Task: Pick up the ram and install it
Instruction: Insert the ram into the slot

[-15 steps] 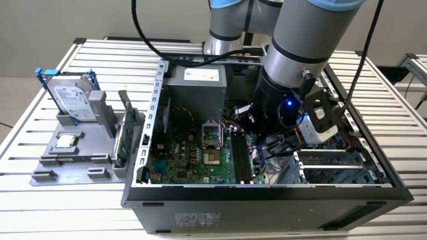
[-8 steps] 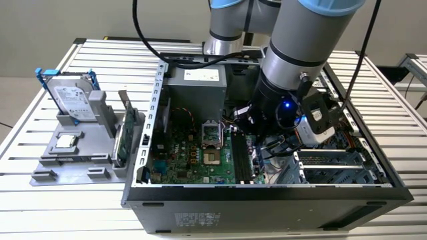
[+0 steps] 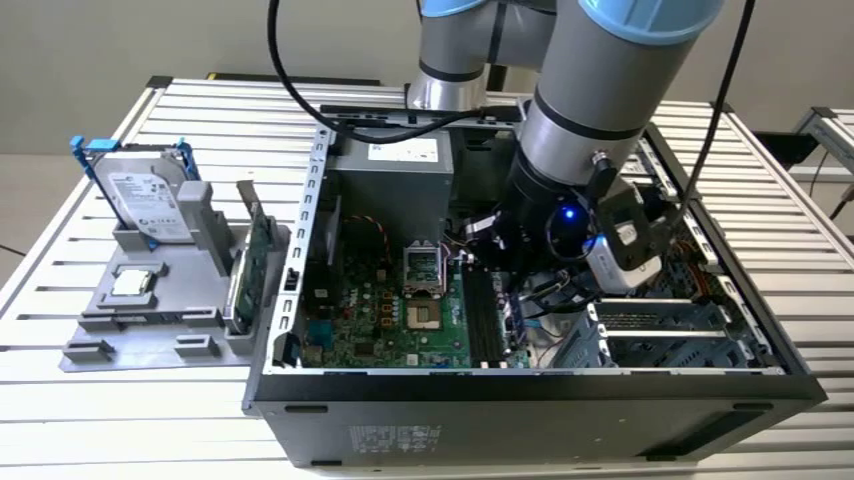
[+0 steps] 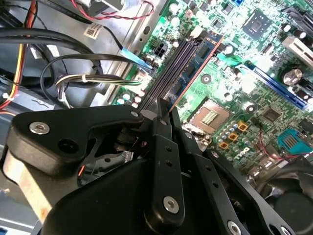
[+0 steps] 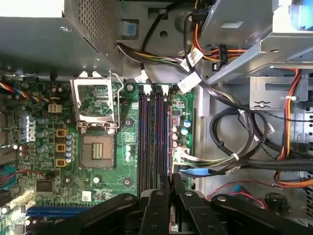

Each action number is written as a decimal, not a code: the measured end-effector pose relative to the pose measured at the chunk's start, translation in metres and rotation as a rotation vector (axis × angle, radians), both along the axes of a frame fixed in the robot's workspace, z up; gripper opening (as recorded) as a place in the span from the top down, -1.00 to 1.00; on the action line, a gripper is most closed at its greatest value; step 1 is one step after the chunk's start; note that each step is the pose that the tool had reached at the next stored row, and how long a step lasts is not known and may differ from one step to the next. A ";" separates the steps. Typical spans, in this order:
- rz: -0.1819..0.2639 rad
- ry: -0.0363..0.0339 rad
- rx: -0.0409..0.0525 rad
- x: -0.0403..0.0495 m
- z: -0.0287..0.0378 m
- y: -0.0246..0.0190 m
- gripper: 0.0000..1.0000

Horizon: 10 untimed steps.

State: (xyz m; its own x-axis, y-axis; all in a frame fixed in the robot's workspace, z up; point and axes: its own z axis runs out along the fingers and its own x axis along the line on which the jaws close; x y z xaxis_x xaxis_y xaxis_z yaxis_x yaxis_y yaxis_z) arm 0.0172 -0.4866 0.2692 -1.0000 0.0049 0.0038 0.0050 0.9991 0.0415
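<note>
Closest up: gripper [image 4: 165,104], clamped on the middle of the ram [image 4: 198,61], pinching the thin board from both faces. Holding it upright on edge, lined up lengthwise with the outermost of the memory slots [image 5: 149,137], right at the motherboard [image 5: 129,122] edge beside the cables [image 5: 234,147]. Presumably gripped that way to press straight down without flexing. Can't tell whether fully seated or just resting in the slot.

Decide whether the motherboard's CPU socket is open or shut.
Open. In the first wrist view the CPU socket lies exposed, with its metal retention frame flipped back beside it.
</note>
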 end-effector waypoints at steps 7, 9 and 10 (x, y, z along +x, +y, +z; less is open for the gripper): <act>0.000 0.0000 -0.0002 -0.0005 -0.0037 0.0028 1.00; 0.000 0.0000 -0.0001 -0.0006 -0.0060 0.0037 1.00; 0.000 0.0000 -0.0002 -0.0006 -0.0067 0.0042 1.00</act>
